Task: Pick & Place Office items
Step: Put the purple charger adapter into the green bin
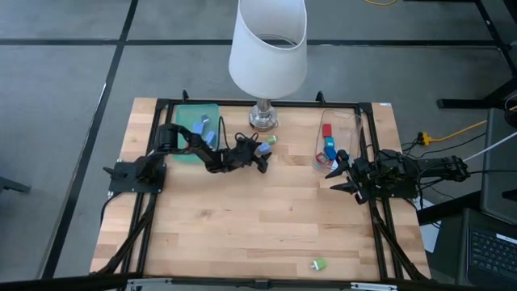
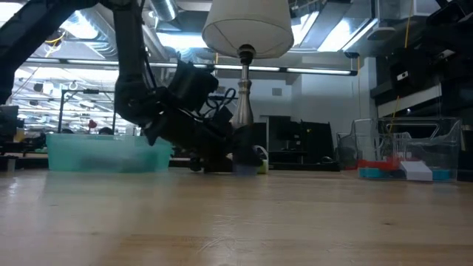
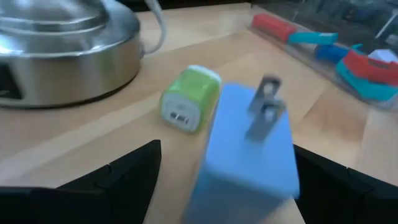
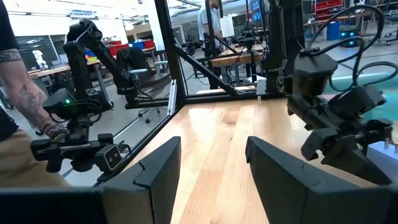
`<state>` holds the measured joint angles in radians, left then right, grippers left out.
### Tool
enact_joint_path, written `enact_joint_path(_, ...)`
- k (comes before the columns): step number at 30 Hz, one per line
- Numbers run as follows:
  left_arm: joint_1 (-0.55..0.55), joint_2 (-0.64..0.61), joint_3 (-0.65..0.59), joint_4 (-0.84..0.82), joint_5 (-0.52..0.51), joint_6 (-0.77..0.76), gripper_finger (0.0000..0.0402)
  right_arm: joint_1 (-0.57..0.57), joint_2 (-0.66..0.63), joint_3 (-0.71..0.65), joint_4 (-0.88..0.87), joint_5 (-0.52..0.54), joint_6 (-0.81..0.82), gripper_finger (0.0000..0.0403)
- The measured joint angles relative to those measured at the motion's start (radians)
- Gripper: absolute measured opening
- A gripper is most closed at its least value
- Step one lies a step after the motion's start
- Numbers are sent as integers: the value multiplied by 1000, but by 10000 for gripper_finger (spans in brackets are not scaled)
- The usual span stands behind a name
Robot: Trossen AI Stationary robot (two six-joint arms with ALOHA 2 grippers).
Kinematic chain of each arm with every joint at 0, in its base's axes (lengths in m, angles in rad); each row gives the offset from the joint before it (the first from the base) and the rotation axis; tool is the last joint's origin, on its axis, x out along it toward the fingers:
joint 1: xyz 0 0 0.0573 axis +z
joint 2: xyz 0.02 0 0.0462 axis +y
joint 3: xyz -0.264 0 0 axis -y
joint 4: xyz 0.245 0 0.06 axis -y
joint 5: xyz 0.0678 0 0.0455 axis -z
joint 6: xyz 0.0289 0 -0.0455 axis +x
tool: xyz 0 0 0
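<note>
A blue plug block with two metal prongs [image 3: 249,155] lies on the table next to a green plug block [image 3: 189,99], close to the lamp's metal base [image 3: 62,43]. My left gripper [image 3: 227,149] is open and low over the table [image 1: 260,159], one finger on each side of the blue block. More pieces lie in the green tray [image 1: 196,121] and in the clear bin [image 1: 333,141]. One green piece [image 1: 319,264] lies alone near the table's near edge. My right gripper [image 4: 214,168] is open and waits beside the bin [image 1: 346,174]. My left gripper has its fingers level with the table on either side of the blue block [image 3: 249,155]. One finger [image 3: 323,180] stands right at the block's side and the other [image 3: 124,174] stands off it. Whether either finger touches the block, I cannot tell.
A lamp with a white shade [image 1: 268,44] stands at the table's far middle, its base just beyond my left gripper. A black frame [image 1: 266,103] runs around the work area. Bare wood spreads across the table's middle and near half [image 1: 258,218]. A person's arm [image 4: 25,99] shows beyond the table.
</note>
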<state>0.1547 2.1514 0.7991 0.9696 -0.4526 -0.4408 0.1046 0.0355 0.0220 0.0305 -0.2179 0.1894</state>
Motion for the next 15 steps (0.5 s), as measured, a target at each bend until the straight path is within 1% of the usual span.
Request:
enact_joint_path(3, 13, 13, 28, -2, 32, -1, 308, 0, 0, 0, 0, 0, 0, 192)
enact_joint_path(5, 14, 20, 40, -5, 37, -2, 286, 0, 0, 0, 0, 0, 0, 192)
enact_joint_path(8, 13, 21, 47, -8, 43, -22, 233, 0, 0, 0, 0, 0, 0, 192)
enact_joint_path(12, 13, 18, 48, 0, 80, -73, 131, 0, 0, 0, 0, 0, 0, 192)
enact_joint_path(13, 10, 18, 49, 2, 92, -82, 113, 0, 0, 0, 0, 0, 0, 192)
enact_joint_path(15, 1, 17, 49, 4, 114, -103, 112, 0, 0, 0, 0, 0, 0, 192)
